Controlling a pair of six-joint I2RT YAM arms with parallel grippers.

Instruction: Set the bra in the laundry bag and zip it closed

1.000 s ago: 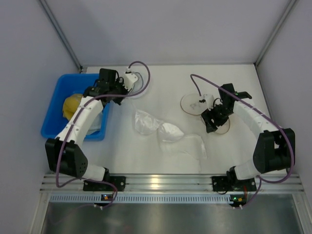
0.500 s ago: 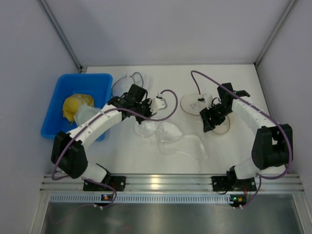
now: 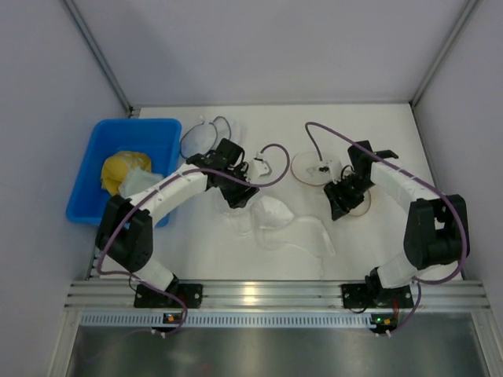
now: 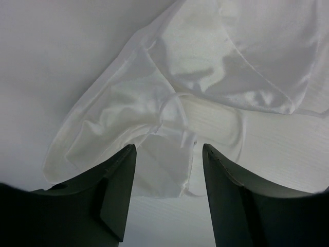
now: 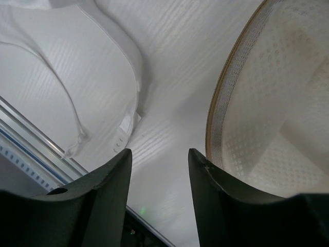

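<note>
With left tool (image 4: 168, 150) spread open just above bra (image 4: 205, 67); with right tool (image 5: 159, 153) spread open beside bag (image 5: 267, 118), holding nothing.

I see a glossy white bra (image 4: 205, 67), a white dotted-mesh bag (image 5: 272, 128) rimmed tan, and yellow cloth (image 3: 124, 169) inside the blue bin (image 3: 118, 129).

A robotics lab cell: plain grey panel walls (image 3: 275, 47), white table (image 3: 393, 243), two robot arms (image 3: 169, 192) bolted to an aluminium rail (image 3: 259, 294).
</note>
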